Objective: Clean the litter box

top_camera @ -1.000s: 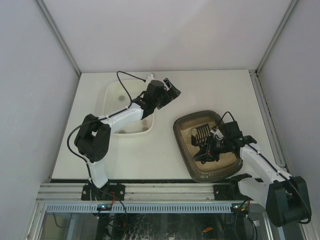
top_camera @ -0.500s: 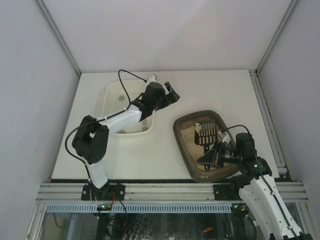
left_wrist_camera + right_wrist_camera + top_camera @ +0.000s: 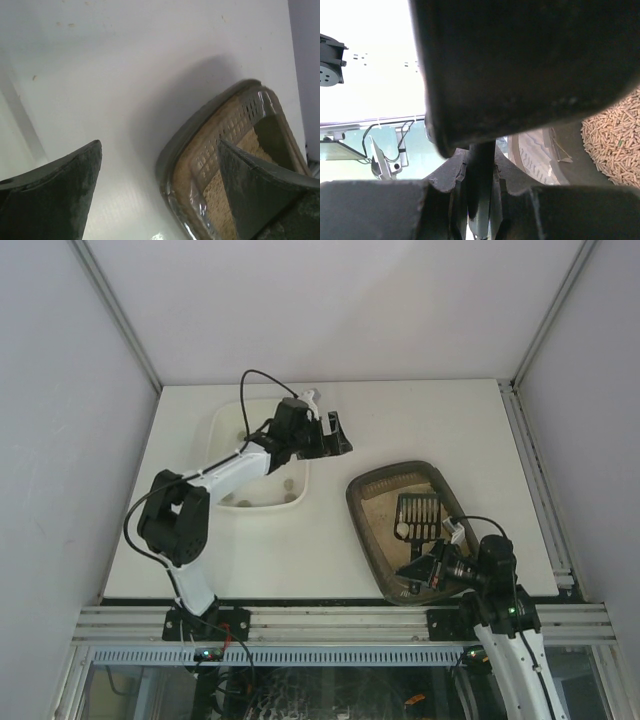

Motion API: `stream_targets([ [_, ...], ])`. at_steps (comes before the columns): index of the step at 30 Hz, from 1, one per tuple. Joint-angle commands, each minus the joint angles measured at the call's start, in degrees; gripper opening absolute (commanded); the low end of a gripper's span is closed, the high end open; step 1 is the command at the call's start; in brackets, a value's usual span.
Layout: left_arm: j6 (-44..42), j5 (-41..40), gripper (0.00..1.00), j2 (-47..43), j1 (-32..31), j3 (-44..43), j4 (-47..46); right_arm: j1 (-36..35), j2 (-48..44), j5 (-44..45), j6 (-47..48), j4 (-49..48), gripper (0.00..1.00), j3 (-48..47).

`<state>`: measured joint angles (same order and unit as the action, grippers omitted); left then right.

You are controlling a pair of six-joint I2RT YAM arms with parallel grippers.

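Compared with the frame one second earlier, the right arm has drawn back toward the bottom edge of the overhead view, where its lower links are now cut off. The black slotted plastic scoop (image 3: 418,510) has shifted slightly rightward inside the litter box (image 3: 370,540), a dark brown translucent plastic tray with rounded corners. The box lies at lower right of centre on the white worktop (image 3: 430,420). The left arm has swung a little leftward above the white rectangular plastic tub (image 3: 228,440) at upper left of centre.

Hidden or unclear: overhead, the scoop's handle is lost under the right fingers (image 3: 418,570). In the right wrist view a blurred dark mass fills the upper frame. Only a thin dark bar shows there, pinched between the narrowly closed fingers (image 3: 375,210). A pale lump at the scoop's lower left corner cannot be identified. The left arm crosses the tub and hides part of its interior.

By contrast, the left fingers (image 3: 336,430) stand wide apart and hold nothing. In the left wrist view their dark, rough-surfaced tips (image 3: 55,195) frame one rounded corner of the litter box (image 3: 225,135).

Materials: the tray wall is moulded in a fine lattice under a glossy rim. The litter (image 3: 612,135) consists of tan cylindrical pellets. The tub is smooth, with a few small lumps on its floor.
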<state>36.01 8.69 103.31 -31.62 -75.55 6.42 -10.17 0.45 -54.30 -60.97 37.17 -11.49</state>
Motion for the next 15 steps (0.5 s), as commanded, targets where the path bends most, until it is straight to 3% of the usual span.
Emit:
stream_targets([
  [1, -11.73, 14.14, 1.00, -4.08, 3.18, -3.89, 0.62, -0.04, -1.24, -1.68, -1.40, -1.81, 0.00, -0.97],
  [5, -6.76, 25.58, 1.00, -4.49, 9.74, -1.27, -4.81, 4.79, -0.80, -5.93, -11.42, -11.68, 0.00, 2.21],
  [7, -3.60, 26.54, 1.00, -3.73, 12.33, -1.29, -4.88, 4.75, -3.18, -6.33, -20.97, -20.28, 0.00, 5.55],
  [11, -5.69, 19.98, 1.00, -1.53, 15.23, -6.25, 6.49, 5.48, -4.25, -6.51, -37.06, -40.11, 0.00, 9.71],
  [15, -11.30, 9.82, 1.00, -4.11, 15.10, -4.90, 9.26, 1.94, -0.90, -4.11, -34.25, -36.96, 0.00, 8.27],
])
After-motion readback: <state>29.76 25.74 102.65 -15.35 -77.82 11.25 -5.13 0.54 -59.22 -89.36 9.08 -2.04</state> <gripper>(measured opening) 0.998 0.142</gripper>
